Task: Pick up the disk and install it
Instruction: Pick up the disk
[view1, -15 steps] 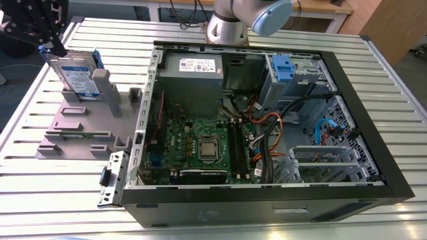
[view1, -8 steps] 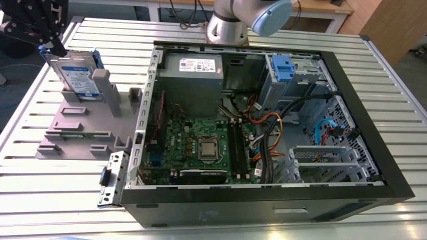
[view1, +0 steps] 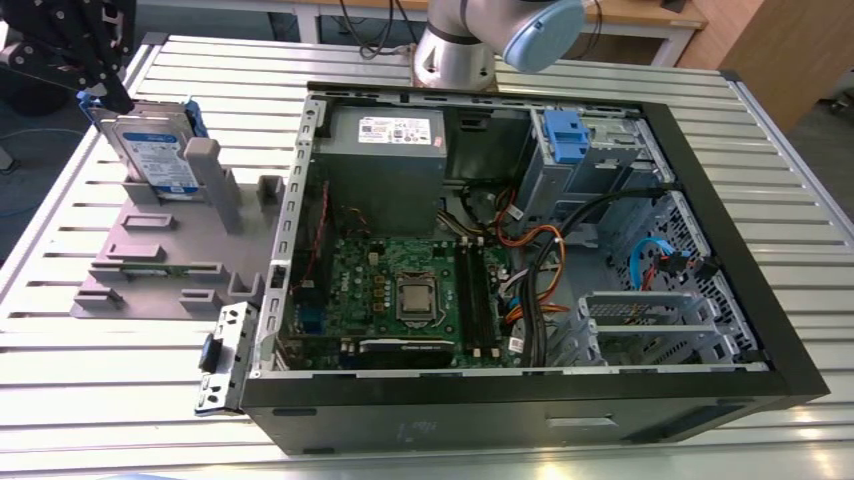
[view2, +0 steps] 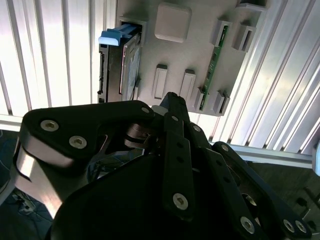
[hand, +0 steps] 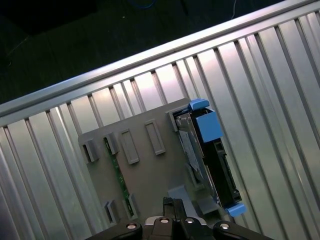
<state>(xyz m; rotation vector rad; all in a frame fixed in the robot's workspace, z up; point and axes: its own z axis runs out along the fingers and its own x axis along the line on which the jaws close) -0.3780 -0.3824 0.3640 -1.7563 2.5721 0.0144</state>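
The disk (view1: 150, 150) stands on edge in a slot of the grey stand (view1: 147, 250), silver with a white-and-blue label and a blue bracket around it. My gripper (view1: 110, 98) hangs just above the disk's upper corner at the exterior view's far left. Its black fingers look drawn together with nothing between them. In the second wrist view the fingertips (view2: 170, 97) sit beside the disk (view2: 122, 65), apart from it. In the first wrist view the disk (hand: 210, 160) lies off to one side of my gripper (hand: 169, 202).
An open computer case (view1: 747, 330) lies on the slatted metal table (view1: 80, 400), with motherboard, cables and a drive bay holding a blue bracket (view1: 567, 135). A green memory stick (view1: 140, 268) sits in the stand. The arm's base (view1: 454, 50) stands behind the case.
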